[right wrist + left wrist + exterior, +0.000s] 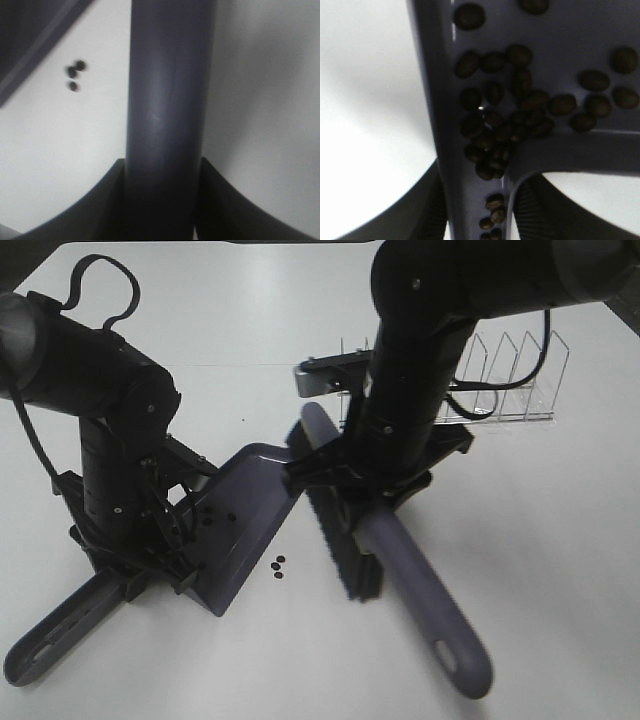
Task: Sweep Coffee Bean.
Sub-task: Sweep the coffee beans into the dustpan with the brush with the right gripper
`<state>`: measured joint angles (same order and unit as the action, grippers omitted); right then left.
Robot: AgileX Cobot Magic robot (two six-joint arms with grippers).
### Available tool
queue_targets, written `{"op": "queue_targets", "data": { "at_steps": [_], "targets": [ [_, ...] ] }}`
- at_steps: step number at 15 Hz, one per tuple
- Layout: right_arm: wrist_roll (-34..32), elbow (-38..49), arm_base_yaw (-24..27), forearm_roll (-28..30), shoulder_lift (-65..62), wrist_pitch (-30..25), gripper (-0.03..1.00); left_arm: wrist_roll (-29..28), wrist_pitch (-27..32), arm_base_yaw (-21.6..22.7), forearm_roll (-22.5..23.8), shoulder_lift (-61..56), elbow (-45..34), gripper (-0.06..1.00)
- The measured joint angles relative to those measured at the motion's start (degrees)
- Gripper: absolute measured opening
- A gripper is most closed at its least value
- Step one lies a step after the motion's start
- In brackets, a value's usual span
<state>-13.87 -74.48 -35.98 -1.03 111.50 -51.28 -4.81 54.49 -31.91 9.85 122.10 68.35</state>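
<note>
A purple dustpan [250,510] lies on the white table, its mouth facing right. My left gripper [150,565] is shut on its handle [55,635]. Many coffee beans [515,117] are heaped in the pan's corner, and the handle runs between my left fingers [427,212]. Three loose coffee beans [277,566] sit on the table just off the pan's lip, also visible as coffee beans [75,74] in the right wrist view. My right gripper [365,475] is shut on the purple brush handle [167,100]. The dark bristles [335,540] hang just right of the loose beans.
A white wire rack [505,380] stands at the back right behind the right arm. The dustpan edge [30,45] shows beside the loose beans in the right wrist view.
</note>
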Motion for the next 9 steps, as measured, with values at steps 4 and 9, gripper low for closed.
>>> {"op": "queue_targets", "data": {
  "at_steps": [4,9],
  "targets": [
    [0.9,0.0,-3.3,-6.5,2.9,8.7,0.35,1.4,1.3,0.2,-3.4,0.0,-0.1,0.33],
    [1.9,-0.1,-3.1,-12.3,4.8,19.9,0.35,1.9,1.7,0.3,-5.2,0.0,-0.1,0.33]
  ]
}}
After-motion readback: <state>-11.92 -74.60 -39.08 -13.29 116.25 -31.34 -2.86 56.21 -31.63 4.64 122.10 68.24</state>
